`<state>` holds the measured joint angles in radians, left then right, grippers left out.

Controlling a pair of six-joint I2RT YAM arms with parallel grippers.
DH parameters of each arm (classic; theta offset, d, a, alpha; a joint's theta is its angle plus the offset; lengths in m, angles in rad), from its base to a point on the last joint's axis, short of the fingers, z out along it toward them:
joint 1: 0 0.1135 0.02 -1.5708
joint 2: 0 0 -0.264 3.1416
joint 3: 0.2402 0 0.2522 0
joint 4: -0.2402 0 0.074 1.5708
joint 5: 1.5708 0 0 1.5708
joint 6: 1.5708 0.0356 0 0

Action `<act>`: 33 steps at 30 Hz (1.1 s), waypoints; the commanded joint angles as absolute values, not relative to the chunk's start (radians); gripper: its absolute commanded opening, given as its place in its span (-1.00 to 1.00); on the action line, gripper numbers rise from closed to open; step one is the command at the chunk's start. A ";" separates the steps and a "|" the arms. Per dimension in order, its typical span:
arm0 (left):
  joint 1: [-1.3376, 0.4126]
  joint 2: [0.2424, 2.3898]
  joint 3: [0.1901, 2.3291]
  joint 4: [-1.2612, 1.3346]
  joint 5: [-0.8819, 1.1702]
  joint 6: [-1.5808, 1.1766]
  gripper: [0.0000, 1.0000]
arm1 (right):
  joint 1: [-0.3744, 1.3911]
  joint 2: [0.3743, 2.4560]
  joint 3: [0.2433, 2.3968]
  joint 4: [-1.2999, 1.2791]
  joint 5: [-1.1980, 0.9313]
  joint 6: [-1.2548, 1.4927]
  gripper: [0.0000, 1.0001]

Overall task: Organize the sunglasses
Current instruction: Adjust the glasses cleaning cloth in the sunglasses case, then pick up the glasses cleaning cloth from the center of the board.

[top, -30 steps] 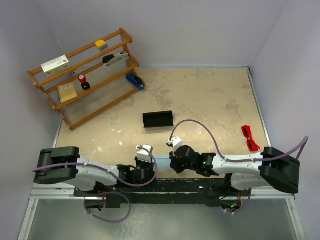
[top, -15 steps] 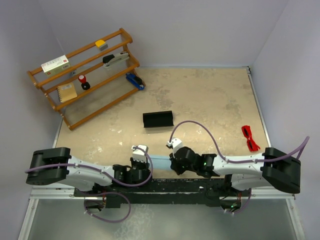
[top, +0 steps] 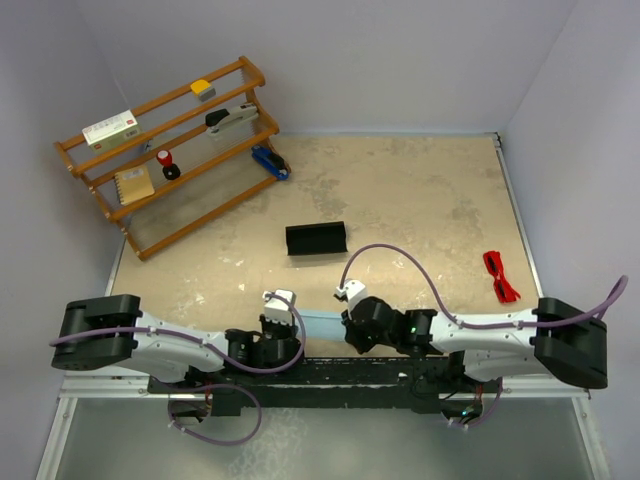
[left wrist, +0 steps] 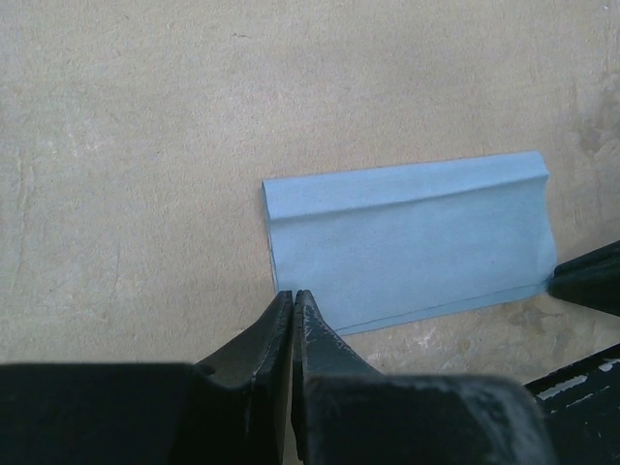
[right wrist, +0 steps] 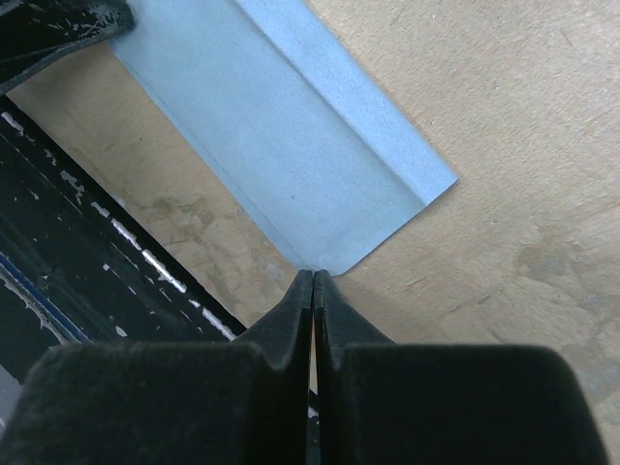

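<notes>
- Both pairs of fingers are sitting low at the near edge of the bench (top: 420, 200), pointing inward toward each other.
- Left fingers (left wrist: 271, 349) are pressing tight together, with their tips meeting right at one near corner of the cloth (left wrist: 407, 242).
- Right fingers (right wrist: 291, 320) are likewise clenching with no gap, their tips resting at the other near corner of the cloth.
- Each corner is hiding at the tips, so I cannot tell whether either pair is actually pinching fabric.
- Pale blue, the cloth is lying flat as a long strip with a crease running along it, close to the near edge of the bench.
- Red and folded, the sunglasses (top: 500, 276) are lying on the bench by its right edge, well apart from the cloth and from both pairs of fingers.
- Beyond the cloth, the black case (top: 316, 239) is sitting near the middle of the bench.
- At the far left corner, a wooden rack (top: 205, 219) is standing and carrying several small items.
</notes>
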<state>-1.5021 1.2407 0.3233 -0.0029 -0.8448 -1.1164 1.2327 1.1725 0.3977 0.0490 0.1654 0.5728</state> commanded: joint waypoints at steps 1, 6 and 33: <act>-1.509 1.215 0.322 -0.030 -0.876 -1.127 -1.00 | 1.239 1.132 0.413 0.015 0.197 0.587 -0.98; -1.511 1.172 0.351 -0.061 -0.895 -1.108 -0.97 | 1.240 1.077 0.427 -0.015 0.241 0.579 -0.99; -1.511 1.294 0.523 -0.279 -0.880 -1.204 -0.45 | 1.239 1.036 0.393 0.000 0.327 0.583 -0.69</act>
